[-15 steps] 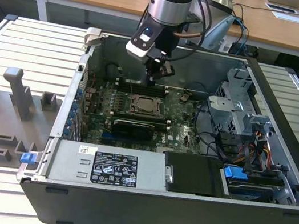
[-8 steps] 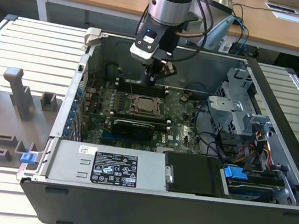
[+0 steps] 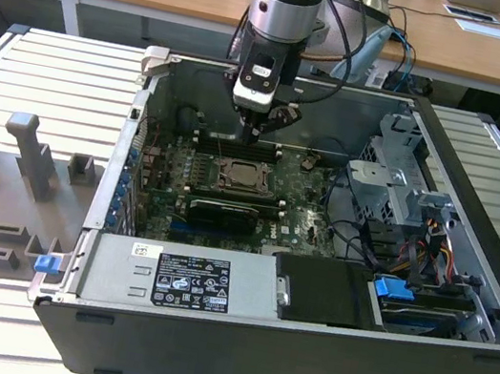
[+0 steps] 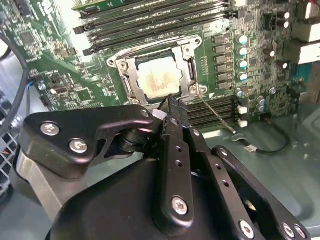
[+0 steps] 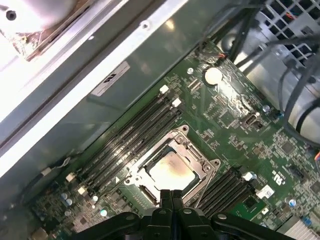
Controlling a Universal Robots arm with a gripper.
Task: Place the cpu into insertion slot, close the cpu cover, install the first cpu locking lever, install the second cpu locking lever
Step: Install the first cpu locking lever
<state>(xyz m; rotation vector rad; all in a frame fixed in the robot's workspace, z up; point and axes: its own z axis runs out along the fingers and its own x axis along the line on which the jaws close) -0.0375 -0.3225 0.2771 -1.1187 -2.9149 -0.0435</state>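
Observation:
The cpu lies flat in the insertion slot on the green motherboard, its silvery top showing through the window of the cpu cover. The cover lies flat around the chip and hides most of the slot. A thin wire locking lever slants away from one corner of the socket. My gripper is shut with nothing between its fingers, its tips hovering just above the socket's edge. In the exterior view the gripper hangs inside the open computer case just behind the cpu. The first wrist view shows the fingertips pressed together beside the cpu.
Long black memory slots flank the socket on both sides. A black card lies in front of it. Case walls, a drive cage, cables and the power supply surround the board. Grey fixtures stand at the exterior view's left.

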